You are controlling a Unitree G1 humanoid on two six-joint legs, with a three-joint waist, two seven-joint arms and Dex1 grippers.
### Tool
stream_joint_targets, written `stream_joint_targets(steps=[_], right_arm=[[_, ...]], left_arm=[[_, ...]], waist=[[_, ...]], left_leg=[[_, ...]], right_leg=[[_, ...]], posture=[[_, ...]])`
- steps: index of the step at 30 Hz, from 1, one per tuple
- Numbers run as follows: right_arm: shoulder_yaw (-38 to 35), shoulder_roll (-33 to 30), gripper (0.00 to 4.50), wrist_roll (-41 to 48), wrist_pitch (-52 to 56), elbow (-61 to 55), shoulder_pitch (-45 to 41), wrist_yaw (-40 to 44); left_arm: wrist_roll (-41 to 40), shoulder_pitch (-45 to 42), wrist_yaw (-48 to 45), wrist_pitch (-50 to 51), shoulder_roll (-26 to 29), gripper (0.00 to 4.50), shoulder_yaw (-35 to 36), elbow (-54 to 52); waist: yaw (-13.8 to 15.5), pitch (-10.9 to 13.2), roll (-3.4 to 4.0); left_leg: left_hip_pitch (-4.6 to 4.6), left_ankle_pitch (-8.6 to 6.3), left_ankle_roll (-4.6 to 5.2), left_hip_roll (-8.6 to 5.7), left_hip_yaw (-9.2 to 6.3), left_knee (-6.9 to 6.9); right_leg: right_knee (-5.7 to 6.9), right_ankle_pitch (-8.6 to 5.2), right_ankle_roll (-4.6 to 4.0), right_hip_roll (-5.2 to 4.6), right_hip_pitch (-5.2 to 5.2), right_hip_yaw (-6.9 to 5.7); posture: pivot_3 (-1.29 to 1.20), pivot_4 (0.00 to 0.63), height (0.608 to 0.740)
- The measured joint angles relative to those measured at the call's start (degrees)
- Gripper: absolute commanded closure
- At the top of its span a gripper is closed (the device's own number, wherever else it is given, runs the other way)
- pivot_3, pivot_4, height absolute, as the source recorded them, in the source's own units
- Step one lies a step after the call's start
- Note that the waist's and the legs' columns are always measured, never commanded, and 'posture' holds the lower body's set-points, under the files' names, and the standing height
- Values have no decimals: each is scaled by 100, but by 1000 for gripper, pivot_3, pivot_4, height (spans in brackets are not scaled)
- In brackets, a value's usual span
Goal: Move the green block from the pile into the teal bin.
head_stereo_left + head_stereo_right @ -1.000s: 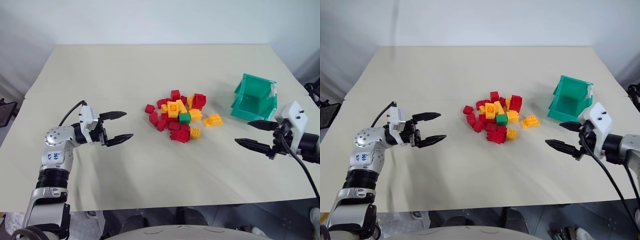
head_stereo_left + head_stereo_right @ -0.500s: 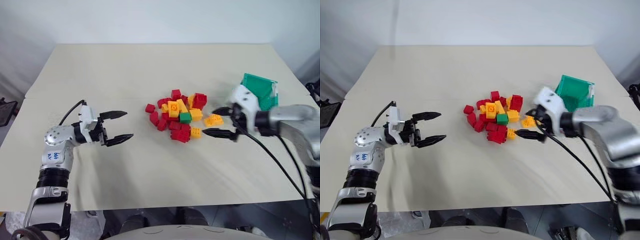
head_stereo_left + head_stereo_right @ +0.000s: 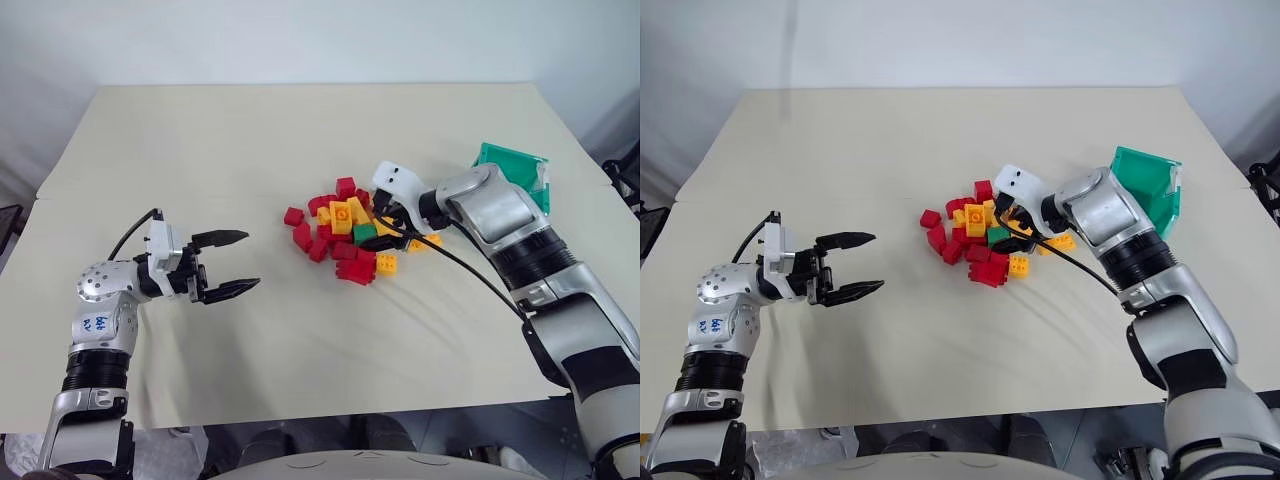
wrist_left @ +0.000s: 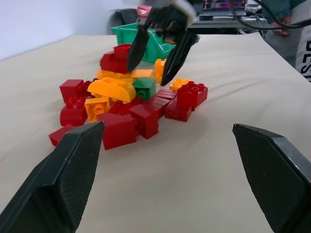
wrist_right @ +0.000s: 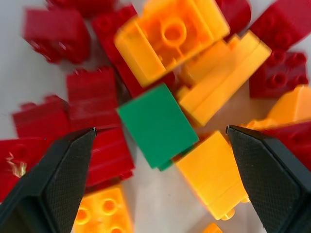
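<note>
A broad, plain cream worktop (image 3: pixel 250 150) carries everything, and a faint seam crosses it from side to side. A pale wall (image 3: pixel 300 40) rises behind its far edge. In the left wrist view, a dark cable (image 4: pixel 284 14) and some cluttered equipment (image 4: pixel 226 6) lie beyond the worktop's far end, too indistinct to identify.

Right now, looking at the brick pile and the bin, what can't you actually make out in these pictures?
- Small green plastic brick: in the head views the open right pincer covers part of it.
- Teal plastic bin: the right arm hides part of it in the head views.
- Heap of red and yellow bricks: an exact count is impossible, since the bricks overlap.
- Left pincer: open, apart from the heap.
</note>
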Motion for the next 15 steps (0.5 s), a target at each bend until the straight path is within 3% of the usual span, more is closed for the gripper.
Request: stream_joint_targets(steps=[12,15], right_arm=[[19,669,23,-731,-682,1640,-640,789],[4,753,585,-808,-772,1713,-666,903]], left_arm=[[-7,221,248,68,-6,0,59,-386],[-7,225,263,73,-7,0,59,-390]], waist=[[-56,0,3],[-87,0,3]], left_leg=[[1,3,-6,3,-6,2],[1,3,-6,3,-7,2]], right_leg=[[4,0,0,0,0,-2],[5,0,0,0,0,-2]], posture=[[0,150,740],[0,150,740]])
